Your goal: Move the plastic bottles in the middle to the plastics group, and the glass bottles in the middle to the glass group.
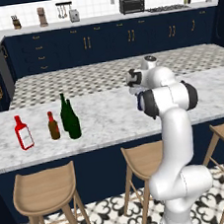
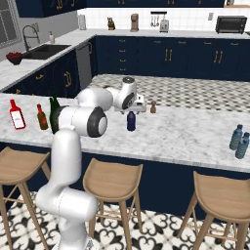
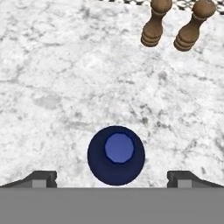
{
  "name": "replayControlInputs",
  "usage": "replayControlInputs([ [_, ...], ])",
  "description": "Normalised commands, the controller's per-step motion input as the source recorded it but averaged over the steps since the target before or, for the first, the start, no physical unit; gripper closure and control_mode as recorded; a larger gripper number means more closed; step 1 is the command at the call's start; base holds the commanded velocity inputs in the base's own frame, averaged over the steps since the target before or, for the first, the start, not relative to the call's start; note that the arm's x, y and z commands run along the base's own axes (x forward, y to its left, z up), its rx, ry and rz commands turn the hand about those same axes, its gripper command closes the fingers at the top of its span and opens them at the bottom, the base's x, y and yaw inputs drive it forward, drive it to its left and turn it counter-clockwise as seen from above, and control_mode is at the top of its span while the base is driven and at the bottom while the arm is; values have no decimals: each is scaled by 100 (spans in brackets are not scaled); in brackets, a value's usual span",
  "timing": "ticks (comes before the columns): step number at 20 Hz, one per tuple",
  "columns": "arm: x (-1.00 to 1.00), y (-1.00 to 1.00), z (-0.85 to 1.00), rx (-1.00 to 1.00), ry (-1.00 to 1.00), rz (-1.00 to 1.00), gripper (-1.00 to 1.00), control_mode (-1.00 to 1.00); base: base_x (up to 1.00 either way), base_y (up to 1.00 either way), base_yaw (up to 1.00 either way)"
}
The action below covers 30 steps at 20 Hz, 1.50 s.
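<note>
A small navy-blue plastic bottle [image 2: 131, 121] stands mid-counter. My gripper [image 2: 132, 110] hovers straight above it, open and holding nothing. In the hand view the bottle [image 3: 116, 155] shows from the top, centred between the two spread fingertips [image 3: 43, 178], and my gripper [image 3: 112, 179] is not touching it. Two tall green glass bottles [image 1: 70, 118] stand close together on the left, one green bottle [image 2: 53, 108] partly hidden by my arm. Left of them is the glass group: a red bottle [image 1: 23, 133] and a brown bottle [image 1: 53, 126]. The pale blue plastics group [image 2: 239, 141] stands far right.
Two wooden pepper mills [image 3: 173, 26] stand on the marble counter [image 2: 185, 132] just beyond the navy bottle. Wooden stools [image 1: 44, 189] line the counter's near side. My arm's elbow [image 1: 169, 99] rises between the green bottles and the navy one.
</note>
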Motion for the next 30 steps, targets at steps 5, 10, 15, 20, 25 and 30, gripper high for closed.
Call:
replayControlInputs([
  [5,1,0,-26,0,3,2,-100,-100,0,0,0],
  [10,15,0,-6,0,0,2,-100,-100,0,0,0],
  [15,17,0,-3,0,0,1,-100,-100,0,0,0],
  [20,11,0,-15,0,0,1,-100,-100,0,0,0],
  [25,0,0,-3,0,0,0,100,-100,0,0,0],
  [30,0,0,0,0,0,0,100,-100,0,0,0],
])
